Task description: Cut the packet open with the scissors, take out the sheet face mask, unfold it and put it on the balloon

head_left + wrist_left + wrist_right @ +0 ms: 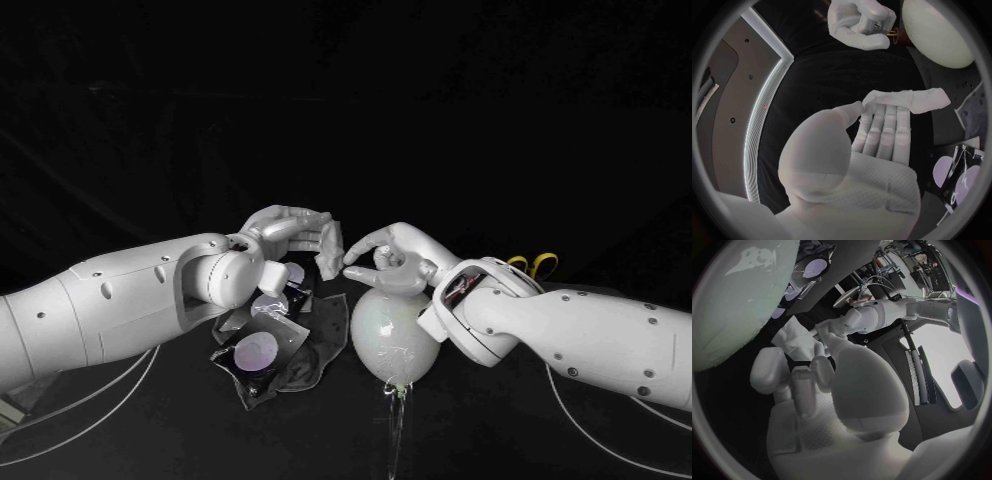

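Observation:
My left hand (293, 232) pinches the folded white sheet mask (907, 99) between its thumb and fingers; the mask's far end sticks out free. In the head view the mask (329, 250) hangs as a pale strip just left of my right hand (389, 255). That hand hovers over the top of the pale balloon (387, 335) with fingers curled and nothing in them. In the left wrist view the right hand (861, 22) is apart from the mask. The cut dark packet (260, 345) with purple circles lies below my left wrist. The yellow-handled scissors (534, 263) lie behind my right wrist.
The balloon stands on a thin clear stem (392, 420) near the table's front. The packet (961, 175) sits close beside the balloon (939, 32). Cables trail under both arms. The far half of the black table (346, 120) holds the packet and the scissors.

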